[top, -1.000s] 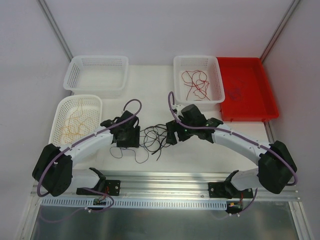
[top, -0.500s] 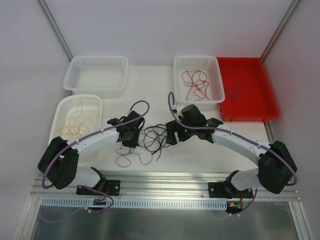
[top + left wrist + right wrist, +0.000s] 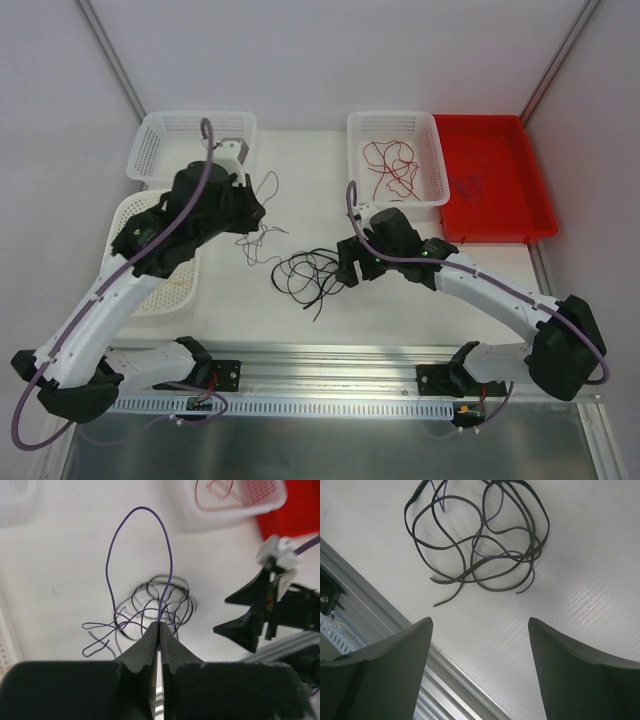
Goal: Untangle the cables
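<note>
The left gripper is shut tight, its two fingers pinching a thin purple cable right at their tips. In the left wrist view the cable's loop runs from the pinch toward 12 o'clock, and its loose curls trail off toward 9 o'clock of the fingertips. In the top view it hangs from the gripper toward 5 o'clock; whether its lower curls touch the table I cannot tell.

The black cables lie tangled mid-table, just at 9 o'clock of the right gripper. That gripper's fingers stand wide apart and grip nothing. In its wrist view the tangle lies at 12 o'clock of the gap, clear of both fingers, with a purple strand running through it. Red cables lie in the white basket, at 12 o'clock of the right gripper.
</note>
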